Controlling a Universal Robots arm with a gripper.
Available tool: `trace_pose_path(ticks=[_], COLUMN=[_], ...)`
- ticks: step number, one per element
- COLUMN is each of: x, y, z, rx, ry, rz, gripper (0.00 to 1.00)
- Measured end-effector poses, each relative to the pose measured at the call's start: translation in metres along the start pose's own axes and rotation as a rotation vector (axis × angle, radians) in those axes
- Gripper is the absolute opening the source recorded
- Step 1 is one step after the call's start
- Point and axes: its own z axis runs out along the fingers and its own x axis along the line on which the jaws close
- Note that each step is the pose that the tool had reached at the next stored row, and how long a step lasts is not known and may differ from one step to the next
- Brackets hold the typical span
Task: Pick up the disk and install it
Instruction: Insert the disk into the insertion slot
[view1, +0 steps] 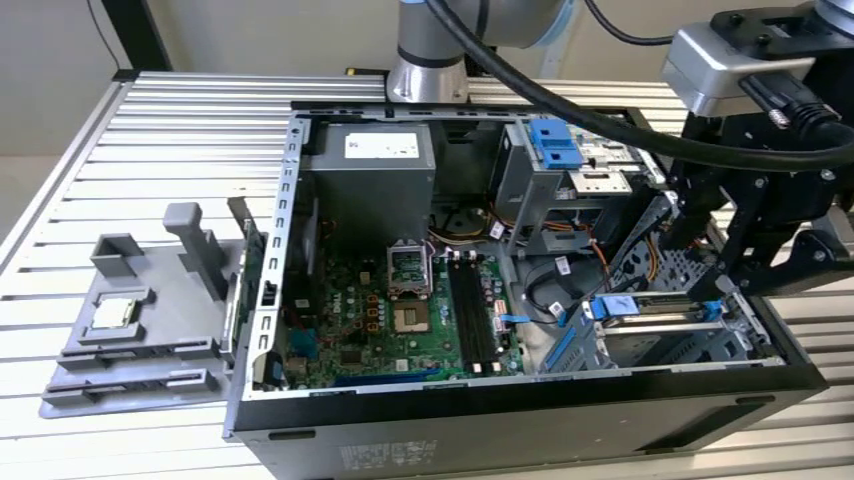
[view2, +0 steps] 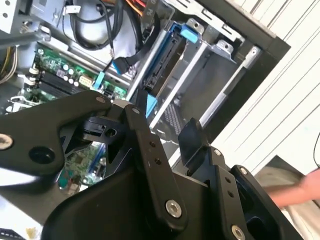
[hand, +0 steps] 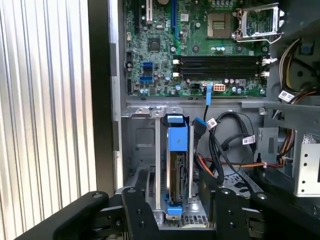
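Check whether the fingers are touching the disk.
Apart. In the first wrist view the open fingers flank the disk standing in its bay, with bare metal showing on each side.

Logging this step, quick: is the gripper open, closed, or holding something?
Gripper: open, holding nothing; the disk stands in the bay.

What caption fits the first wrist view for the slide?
Open pincer near the disk, standing on edge in the drive bay.
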Motion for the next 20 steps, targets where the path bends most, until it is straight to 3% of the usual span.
trace_pose_path(ticks=[4, 8, 10, 13, 14, 17, 18, 20], x=[-0.0003, -0.0006, -0.0008, -0.0009, -0.0009, -0.0009, -0.0010, -0.0011], y=[-0.0120, -0.0246, -0.0306, -0.0314, -0.0319, -0.0331, -0.0348, -0.0382], z=[0.0011, 0.0025, 0.0040, 0.0049, 0.0052, 0.0053, 0.0055, 0.0068], rx=[-0.0266, -0.0473, -0.0521, -0.0527, -0.0574, -0.0860, -0.0912, -0.0916], ry=[-0.0043, -0.0098, -0.0114, -0.0118, -0.0138, -0.0260, -0.0309, -0.0367], rz=[-0.001, -0.001, -0.001, -0.001, -0.001, -0.002, -0.002, -0.004], gripper=[1.00, 1.00, 1.00, 1.00, 1.00, 1.00, 1.00, 1.00])
